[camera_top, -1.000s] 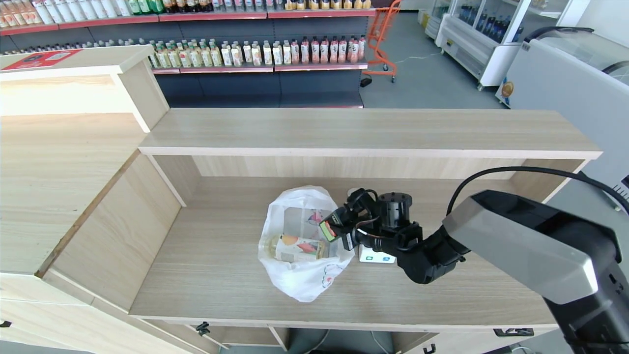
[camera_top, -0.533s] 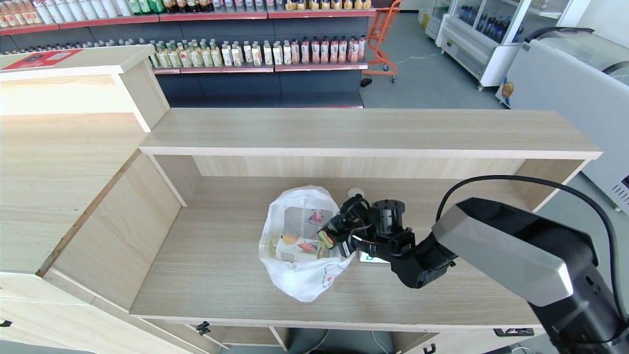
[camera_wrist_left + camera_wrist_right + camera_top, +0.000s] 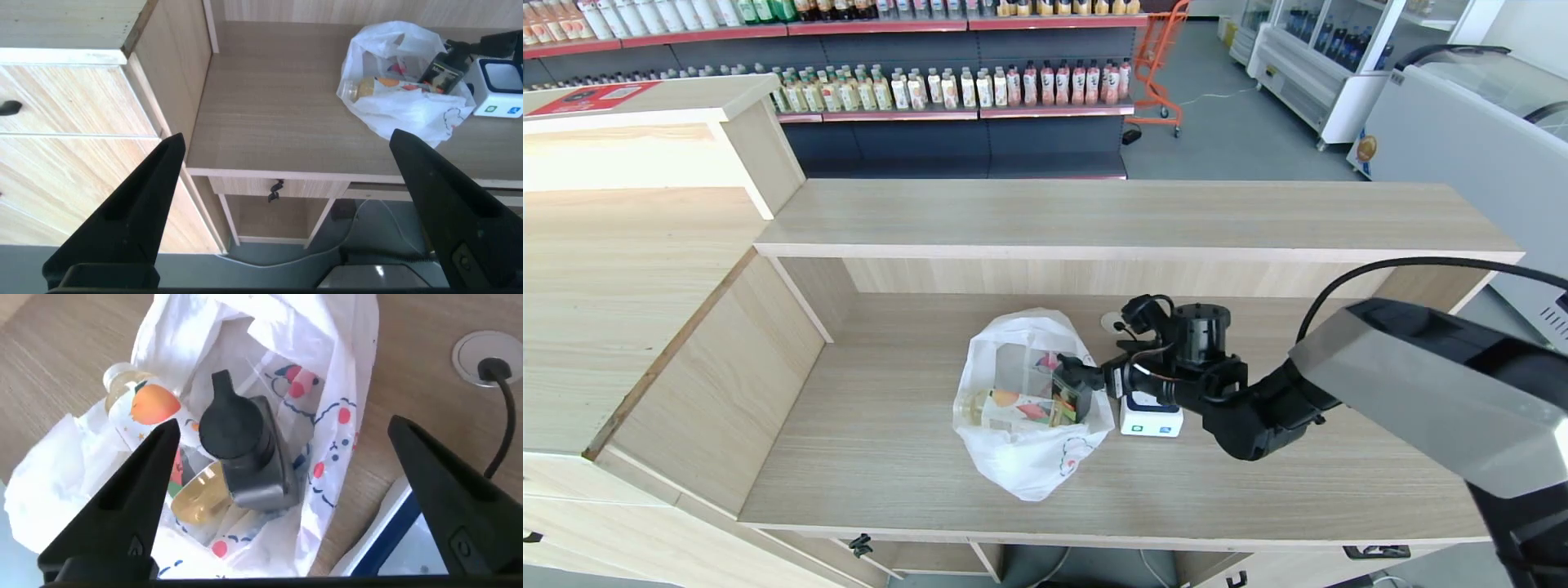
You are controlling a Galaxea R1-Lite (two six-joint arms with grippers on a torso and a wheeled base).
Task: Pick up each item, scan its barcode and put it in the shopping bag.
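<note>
— Two grippers to cover, so begin at the left: how does the left gripper point(image 3: 286, 137) stand?
— Its fingers point(image 3: 139, 212) are spread wide with nothing between them. It hangs out in front of the counter point(image 3: 270, 122), left of the bag and well apart from it.
— And moving right along the counter?
— The white shopping bag point(image 3: 1029, 469) lies on the wood, its mouth open toward the right arm point(image 3: 1258, 416). In the bag's left part a pale bottle point(image 3: 1001, 411) with an orange fruit label lies on its side.
— Where is the other item?
— The dark container point(image 3: 1072, 394), which has a round black cap, lies inside the bag too, just right of the bottle and close against it.
— Does the right gripper have hold of it?
— No. The right gripper point(image 3: 283, 426) is at the bag's open mouth with its fingers point(image 3: 122, 506) far apart, one to each side of the container, and they grip nothing.
— What lies beyond the bag?
— Just right of it a white scanner box point(image 3: 1150, 420) with blue trim stands on the counter, beneath the right wrist. Behind that box a round cable grommet point(image 3: 1112, 321) is set into the wood.
</note>
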